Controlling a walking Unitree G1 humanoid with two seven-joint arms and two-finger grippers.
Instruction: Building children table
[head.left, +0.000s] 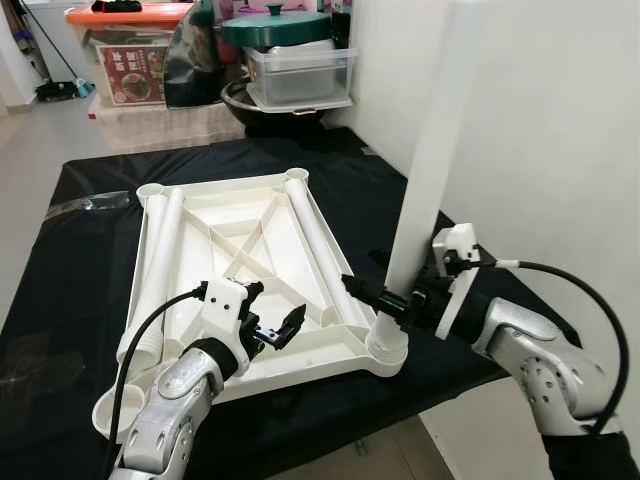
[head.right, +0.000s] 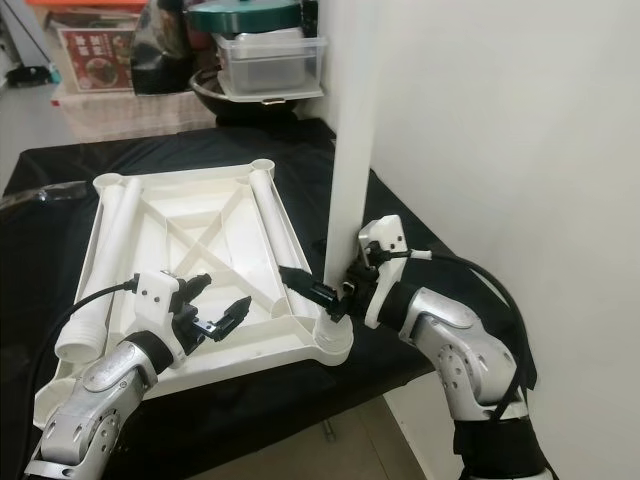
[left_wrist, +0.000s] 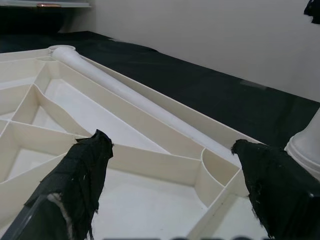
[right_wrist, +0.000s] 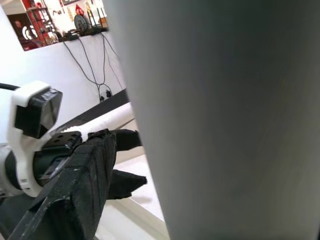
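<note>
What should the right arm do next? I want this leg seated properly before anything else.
Probably press the upright leg straight down: the right gripper is open around it just above the corner socket of the upturned tabletop, while the open left gripper hovers nearby.

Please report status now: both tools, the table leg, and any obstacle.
Right tool open around upright leg, seated in corner socket. Left tool open above tabletop. Spare legs lie inside; no obstacle seen.
</note>
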